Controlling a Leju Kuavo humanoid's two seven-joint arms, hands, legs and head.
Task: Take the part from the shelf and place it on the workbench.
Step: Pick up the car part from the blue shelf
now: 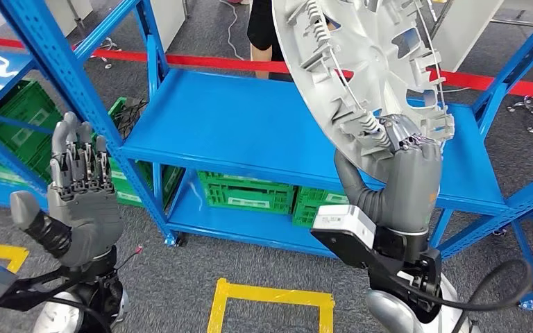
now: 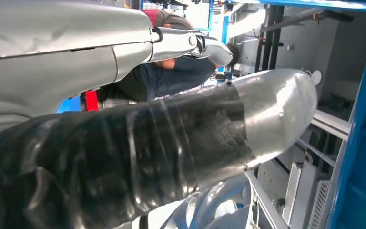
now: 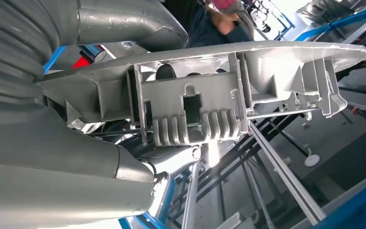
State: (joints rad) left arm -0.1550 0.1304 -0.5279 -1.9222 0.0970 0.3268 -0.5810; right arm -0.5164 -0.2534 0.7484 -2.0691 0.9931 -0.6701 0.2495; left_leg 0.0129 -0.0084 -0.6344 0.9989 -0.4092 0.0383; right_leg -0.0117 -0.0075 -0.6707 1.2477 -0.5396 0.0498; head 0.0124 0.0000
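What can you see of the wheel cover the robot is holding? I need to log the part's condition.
The wheel cover is a round, silver-grey disc that looks like moulded plastic, with spoke openings, ribbed clips and a thin wire ring along its rim. It is held tilted above the blue shelf, back side toward the camera. The right hand grips its lower rim. No damage is visible.

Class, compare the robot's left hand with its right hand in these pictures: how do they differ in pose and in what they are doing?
The right hand grips the rim of the silver wheel cover, lifted above the blue shelf; the left hand holds nothing. The left hand's fingers point up, spread; the right hand's curl around the cover's edge. Both are raised, grey, on silver arms.
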